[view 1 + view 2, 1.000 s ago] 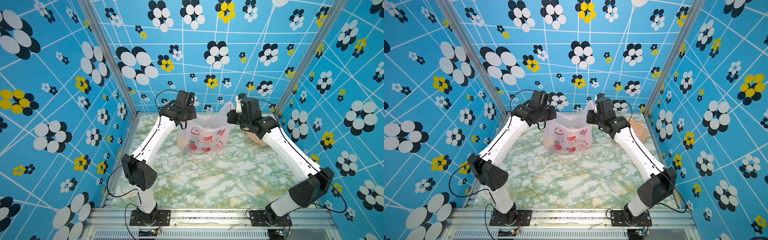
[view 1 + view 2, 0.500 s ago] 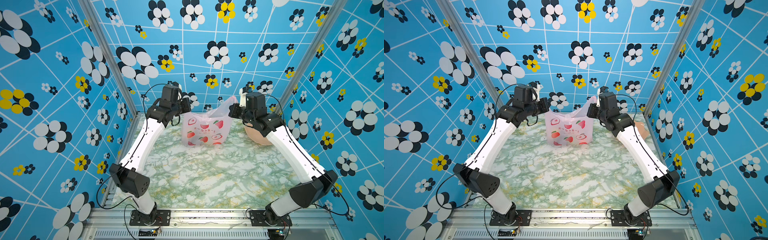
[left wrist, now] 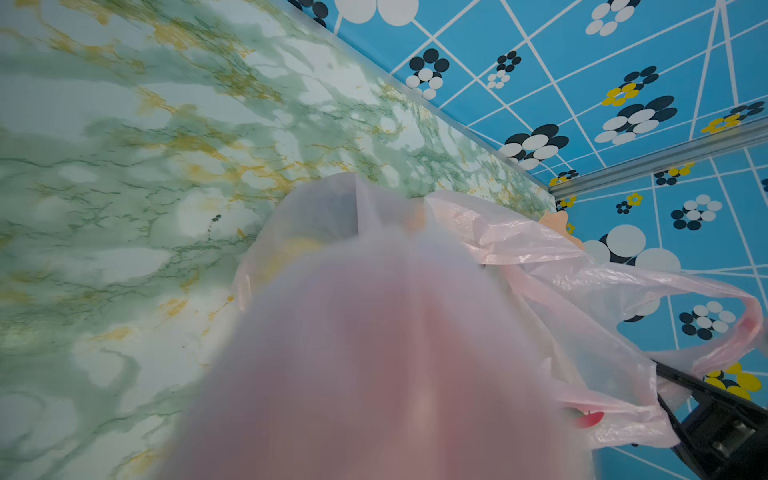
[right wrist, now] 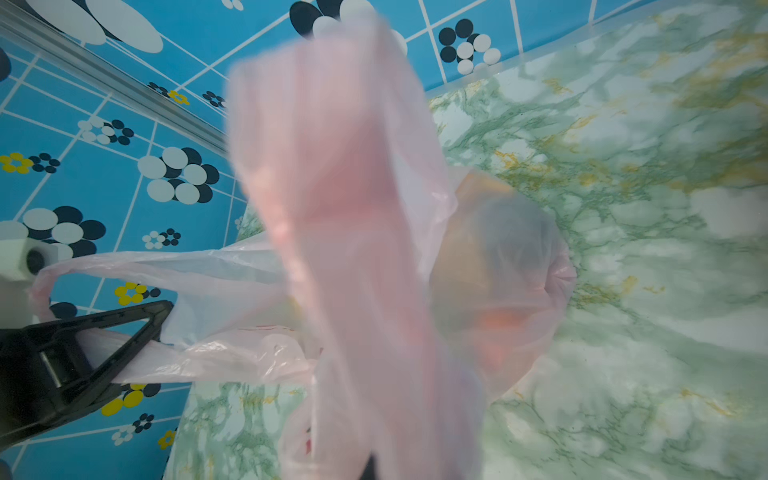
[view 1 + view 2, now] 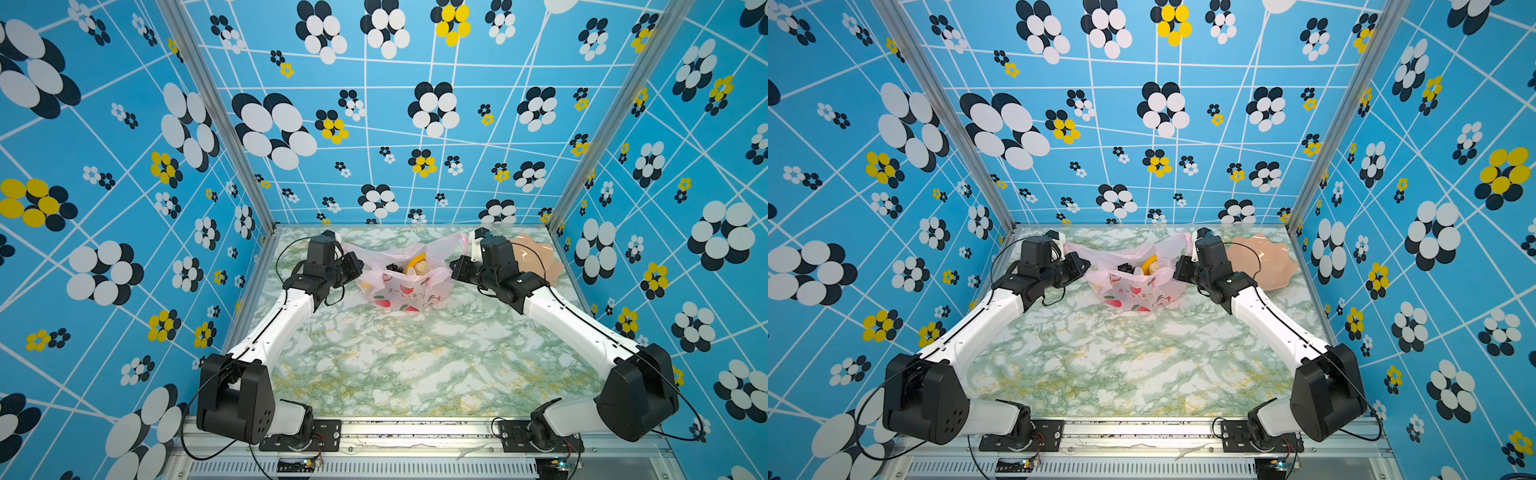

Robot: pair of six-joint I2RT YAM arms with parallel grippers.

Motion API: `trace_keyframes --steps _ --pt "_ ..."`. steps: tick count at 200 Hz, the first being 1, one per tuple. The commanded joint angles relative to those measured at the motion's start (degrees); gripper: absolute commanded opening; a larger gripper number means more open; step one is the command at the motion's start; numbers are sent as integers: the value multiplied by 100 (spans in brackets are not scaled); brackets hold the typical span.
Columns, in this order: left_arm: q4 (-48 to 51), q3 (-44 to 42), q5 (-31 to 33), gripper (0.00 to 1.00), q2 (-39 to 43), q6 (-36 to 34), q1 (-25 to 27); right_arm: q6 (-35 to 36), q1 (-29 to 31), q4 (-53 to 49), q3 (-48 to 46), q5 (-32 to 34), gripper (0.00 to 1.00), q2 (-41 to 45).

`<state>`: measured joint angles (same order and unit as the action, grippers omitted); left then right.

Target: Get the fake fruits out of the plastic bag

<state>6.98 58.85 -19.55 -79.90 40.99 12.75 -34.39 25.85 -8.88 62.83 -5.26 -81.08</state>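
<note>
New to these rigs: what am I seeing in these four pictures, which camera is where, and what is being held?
Two white robot arms stand at the front of a marble-patterned table, each ending in a pincer. The two wide pictures come from one camera pair above, looking down; the two close-ups come from cameras on the arms' wrists. On the table lie a pink plastic bag and, to its right, a peach-pink wavy dish. The left pincer and right pincer are each shut on a side of the bag, spreading its mouth. Inside show a yellow banana and dark grapes.
</note>
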Motion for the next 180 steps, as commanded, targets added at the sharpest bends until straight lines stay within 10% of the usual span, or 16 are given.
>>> trace_keyframes --steps 1,72,127,180 --pt "-924 -331 -463 10 237 365 -9 -288 -18 587 -381 41 0 343" --pt "-177 -955 99 17 365 314 -310 -407 -19 686 -1465 345 0 681" --pt "2362 235 1939 70 940 -608 514 -53 120 441 -1153 198 0 828" --pt "4490 1659 3860 90 1354 -1029 1404 143 288 309 -1053 117 0 953"
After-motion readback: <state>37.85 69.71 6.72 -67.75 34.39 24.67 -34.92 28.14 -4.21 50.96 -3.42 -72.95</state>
